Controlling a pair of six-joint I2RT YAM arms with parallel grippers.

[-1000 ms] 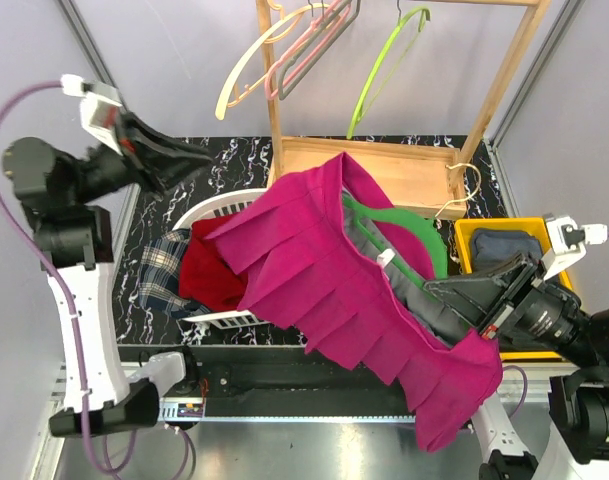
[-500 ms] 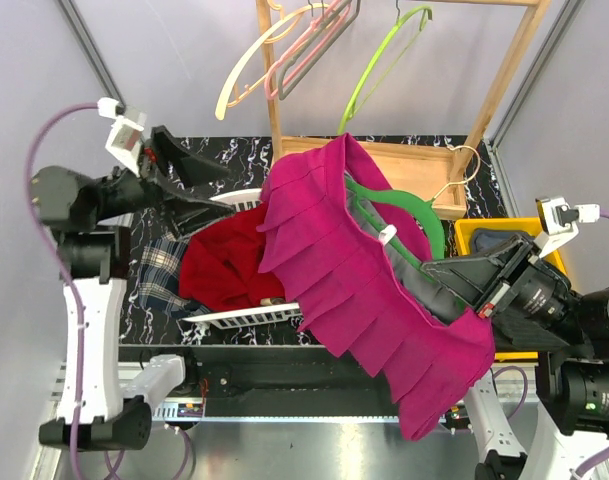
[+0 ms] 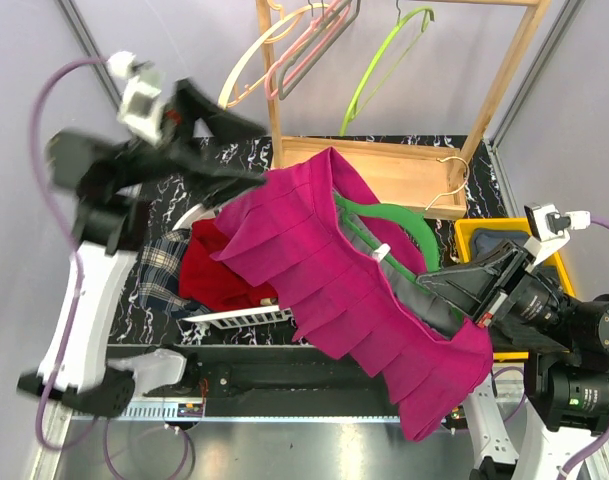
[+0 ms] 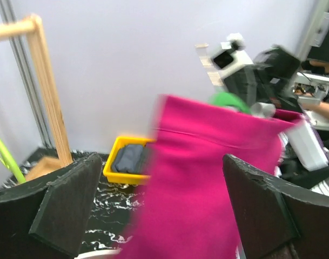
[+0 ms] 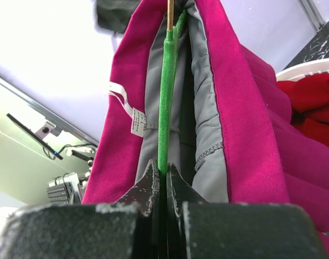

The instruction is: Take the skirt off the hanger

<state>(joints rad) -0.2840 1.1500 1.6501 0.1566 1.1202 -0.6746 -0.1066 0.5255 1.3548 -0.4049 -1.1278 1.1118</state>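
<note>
Marble table point(image 3: 144, 305) — right hand point(image 5: 163, 172) clamps hanger point(image 5: 165, 97) inside skirt point(image 5: 229, 97)

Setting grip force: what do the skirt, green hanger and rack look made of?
The skirt: matte magenta woven cloth, pleated, grey lining. The green hanger: thin, matte, probably plastic, maybe flocked. The rack: pale, bare-looking wood, rounded bars.

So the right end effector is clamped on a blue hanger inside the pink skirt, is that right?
Not quite: the hanger is green, not blue. The right wrist view shows the right end effector clamped on it inside the pink skirt.
</note>
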